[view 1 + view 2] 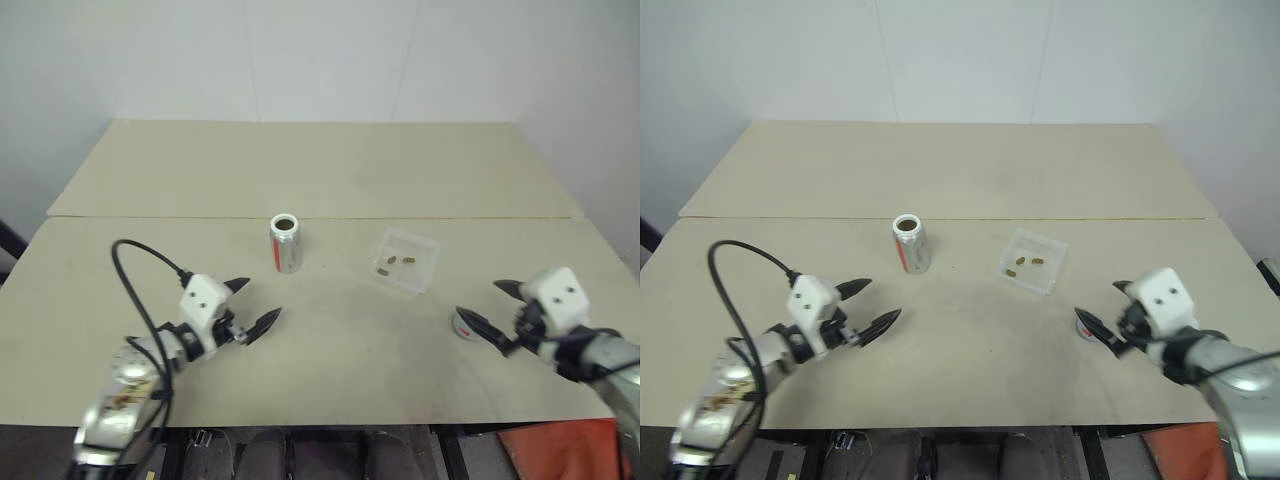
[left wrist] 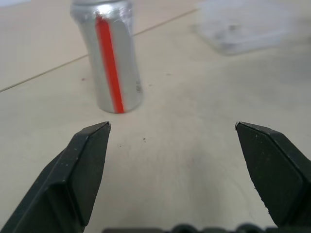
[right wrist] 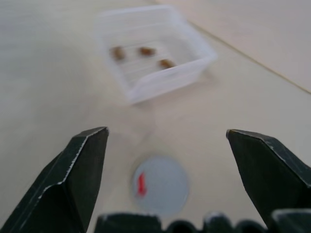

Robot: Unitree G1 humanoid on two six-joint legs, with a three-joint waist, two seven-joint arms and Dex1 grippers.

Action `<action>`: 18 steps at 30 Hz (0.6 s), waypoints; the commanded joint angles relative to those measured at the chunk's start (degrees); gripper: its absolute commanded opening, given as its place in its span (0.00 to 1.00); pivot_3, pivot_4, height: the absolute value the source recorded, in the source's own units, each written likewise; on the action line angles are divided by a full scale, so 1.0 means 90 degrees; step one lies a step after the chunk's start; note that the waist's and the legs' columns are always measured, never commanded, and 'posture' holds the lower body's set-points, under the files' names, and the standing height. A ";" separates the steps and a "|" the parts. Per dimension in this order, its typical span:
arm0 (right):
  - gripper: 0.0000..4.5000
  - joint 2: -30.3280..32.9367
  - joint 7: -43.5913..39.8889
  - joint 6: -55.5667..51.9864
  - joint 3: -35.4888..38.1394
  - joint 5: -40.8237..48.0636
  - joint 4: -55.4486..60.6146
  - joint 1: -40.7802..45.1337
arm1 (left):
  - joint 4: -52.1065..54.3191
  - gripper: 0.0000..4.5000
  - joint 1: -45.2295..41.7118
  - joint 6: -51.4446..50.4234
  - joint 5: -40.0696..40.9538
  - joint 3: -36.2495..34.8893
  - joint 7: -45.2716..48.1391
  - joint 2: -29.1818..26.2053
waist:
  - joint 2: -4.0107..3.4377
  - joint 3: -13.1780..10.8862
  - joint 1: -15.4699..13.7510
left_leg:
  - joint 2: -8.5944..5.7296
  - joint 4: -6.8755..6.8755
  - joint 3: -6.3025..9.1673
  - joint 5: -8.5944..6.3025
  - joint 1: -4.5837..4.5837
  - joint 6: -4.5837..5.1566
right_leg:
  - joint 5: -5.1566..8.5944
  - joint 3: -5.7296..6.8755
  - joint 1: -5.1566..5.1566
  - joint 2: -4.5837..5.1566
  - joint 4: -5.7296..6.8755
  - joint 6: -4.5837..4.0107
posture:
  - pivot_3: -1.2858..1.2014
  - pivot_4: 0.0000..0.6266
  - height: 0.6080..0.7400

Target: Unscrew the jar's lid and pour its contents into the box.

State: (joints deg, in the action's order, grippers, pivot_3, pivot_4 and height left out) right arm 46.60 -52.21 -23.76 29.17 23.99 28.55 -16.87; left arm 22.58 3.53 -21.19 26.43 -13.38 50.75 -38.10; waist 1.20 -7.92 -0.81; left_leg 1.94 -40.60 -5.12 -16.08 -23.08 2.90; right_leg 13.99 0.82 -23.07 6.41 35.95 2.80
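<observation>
I see the table (image 1: 330, 180) w/ both arms low near its front edge. Box (image 1: 405, 260) sits right of centre, three brown pieces (image 3: 141, 53) already inside; jar (image 1: 285, 243) stands upright, open-topped, left of box; lid (image 3: 160, 184) lies flat under my right gripper (image 1: 488, 310). Looks basically done, so I'd back both arms straight off w/o clipping jar or lid. Left gripper (image 1: 245, 305) jaws wide, empty, clear of jar; right jaws wide, empty, above lid.
</observation>
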 commanded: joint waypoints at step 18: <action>1.00 0.1059 -0.2170 0.1197 0.1819 0.0507 -0.0840 -0.0011 | -0.0400 1.00 0.0285 -0.0550 0.1859 -0.1776 0.1918 -0.1376 | 0.0005 -0.0002 0.0043 | 0.0004 0.0080 -0.0026 -0.0010 0.0116 -0.0016 | 0.0014 -0.0025 0.0088 0.0007 -0.0028 -0.0011 | 0.52 0.24 1.00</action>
State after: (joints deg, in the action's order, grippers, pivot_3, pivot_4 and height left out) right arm 54.81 -73.26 -13.78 45.49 28.20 20.89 -18.92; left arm 17.12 6.60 -25.93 41.84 -28.40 68.70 -50.26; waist 1.24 -7.94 -0.42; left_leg 1.98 -39.88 -5.35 -16.17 -22.02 2.76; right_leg 14.12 0.60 -22.28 6.47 35.72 2.69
